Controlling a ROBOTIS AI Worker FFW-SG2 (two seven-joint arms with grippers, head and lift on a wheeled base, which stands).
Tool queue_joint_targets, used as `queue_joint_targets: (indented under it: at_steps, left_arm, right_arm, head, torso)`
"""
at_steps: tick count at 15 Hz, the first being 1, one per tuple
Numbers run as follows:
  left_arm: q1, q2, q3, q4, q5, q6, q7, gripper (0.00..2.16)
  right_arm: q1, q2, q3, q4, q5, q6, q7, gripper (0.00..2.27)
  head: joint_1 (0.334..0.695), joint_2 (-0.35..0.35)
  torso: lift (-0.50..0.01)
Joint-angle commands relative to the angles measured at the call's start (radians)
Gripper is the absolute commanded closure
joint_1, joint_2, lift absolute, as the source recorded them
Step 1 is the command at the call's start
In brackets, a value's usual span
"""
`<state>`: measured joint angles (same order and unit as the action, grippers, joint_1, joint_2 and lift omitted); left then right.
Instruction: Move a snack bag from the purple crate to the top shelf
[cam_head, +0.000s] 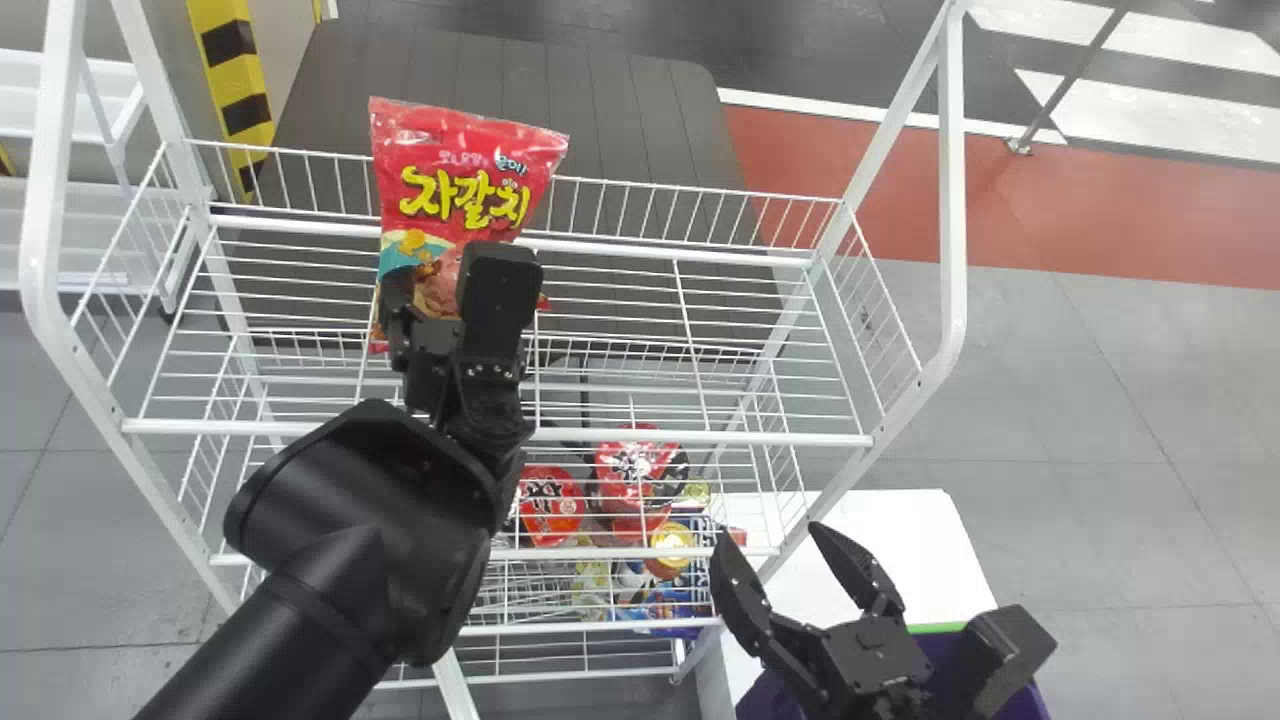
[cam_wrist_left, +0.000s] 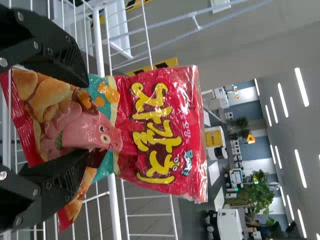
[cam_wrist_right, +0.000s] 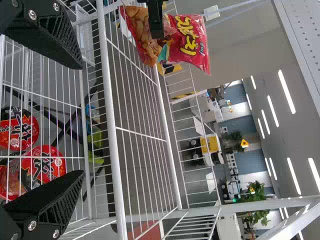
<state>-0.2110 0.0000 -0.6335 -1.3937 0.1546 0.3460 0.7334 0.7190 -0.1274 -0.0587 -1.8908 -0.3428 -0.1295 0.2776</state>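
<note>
One red, glossy plastic snack bag (cam_wrist_left: 145, 100), pinched in the left gripper (cam_wrist_left: 86, 117) at the white wire top shelf (cam_head: 650, 436), to be seated squarely before release; right gripper (cam_head: 770, 536), spread wide.

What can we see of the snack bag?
Snack bag: red, glossy, plastic-looking; yellow lettering, teal band, pink cartoon character, snack pictures. Roughly upright, slightly tilted, at the left part of the top shelf. Left hand is at its lower half; whether it grips, or the wire supports the bag, isn't clear.
</note>
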Motion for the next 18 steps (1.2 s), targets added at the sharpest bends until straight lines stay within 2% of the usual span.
queue_joint_targets:
  at_steps: [1, 2, 3, 5, 6, 9, 10, 12, 15, 18]
  left_arm:
    - [0.001, -0.003, 0.0, 0.001, 0.011, 0.0, -0.003, 0.73]
    - [0.001, -0.003, 0.0, 0.001, 0.016, 0.0, -0.006, 0.73]
    - [0.001, -0.003, 0.0, 0.001, 0.016, 0.0, -0.006, 0.93]
    - [0.001, -0.003, 0.0, 0.001, 0.02, 0.0, -0.008, 1.04]
    - [0.002, -0.003, 0.0, 0.001, 0.02, -0.003, -0.008, 1.3]
    - [0.013, -0.003, -0.002, -0.008, 0.006, -0.003, -0.068, 1.36]
    - [0.024, -0.003, -0.003, -0.01, -0.041, 0.012, -0.065, 1.43]
    - [0.05, -0.003, -0.014, -0.034, -0.142, 0.049, -0.049, 1.43]
    - [0.099, -0.003, -0.002, -0.131, -0.237, 0.138, -0.063, 1.43]
    - [0.108, -0.003, 0.029, -0.194, -0.242, 0.193, -0.091, 1.43]
  right_arm:
    - [0.0, 0.002, 0.003, -0.004, 0.001, 0.0, 0.0, 0.06]
    - [-0.001, 0.002, 0.005, -0.004, 0.001, 0.0, 0.0, 0.06]
    - [0.0, 0.002, 0.005, -0.004, 0.001, 0.0, 0.0, 0.06]
    - [0.0, 0.002, 0.005, -0.004, 0.001, 0.0, 0.0, 0.06]
    - [-0.001, 0.002, 0.005, -0.004, 0.001, 0.003, 0.0, 0.06]
    - [-0.004, 0.002, 0.003, -0.002, 0.002, 0.006, 0.0, 0.06]
    - [-0.004, 0.0, 0.003, -0.002, 0.001, 0.009, 0.0, 0.06]
    - [-0.007, -0.003, 0.003, -0.001, -0.001, 0.015, 0.0, 0.06]
    - [-0.01, -0.004, 0.003, 0.002, -0.004, 0.015, 0.0, 0.06]
    - [-0.015, -0.008, 0.003, 0.002, -0.004, 0.015, 0.0, 0.06]
  head:
    - [0.695, -0.232]
    - [0.695, -0.231]
    - [0.695, -0.231]
    - [0.695, -0.23]
    - [0.695, -0.23]
    - [0.695, -0.235]
    - [0.695, -0.242]
    - [0.695, -0.247]
    - [0.695, -0.241]
    - [0.695, -0.241]
  torso:
    - [0.0]
    - [0.0]
    - [0.0]
    - [0.0]
    - [0.0]
    - [0.0]
    - [0.0]
    - [0.0]
    - [0.0]
    - [0.0]
